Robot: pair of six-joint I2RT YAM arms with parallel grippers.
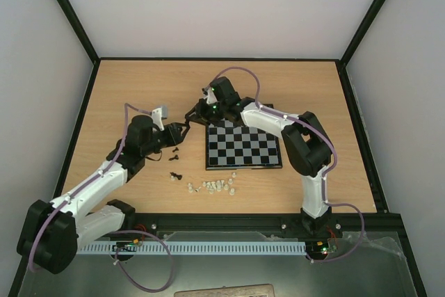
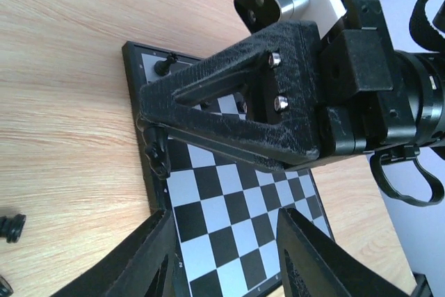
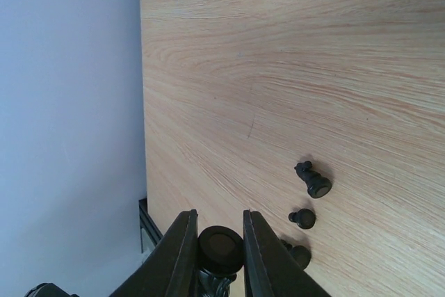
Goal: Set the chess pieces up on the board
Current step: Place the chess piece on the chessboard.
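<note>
The board (image 1: 245, 146) lies in the middle of the table and takes up part of the left wrist view (image 2: 229, 206). My right gripper (image 1: 190, 117) is shut on a black chess piece (image 3: 221, 247), held by its round base. That piece (image 2: 158, 160) hangs at the board's left rim. One black piece (image 2: 165, 65) stands on a corner square. My left gripper (image 2: 226, 259) is open and empty just left of the board (image 1: 179, 132), facing the right gripper. Three black pieces (image 3: 313, 180) lie on the wood beyond the right fingers, also seen from above (image 1: 174, 152).
A cluster of whitish translucent chessmen (image 1: 211, 187) lies on the table in front of the board. Another black piece (image 2: 10, 227) lies on the wood at the left. A black frame rail (image 1: 229, 220) runs along the near table edge.
</note>
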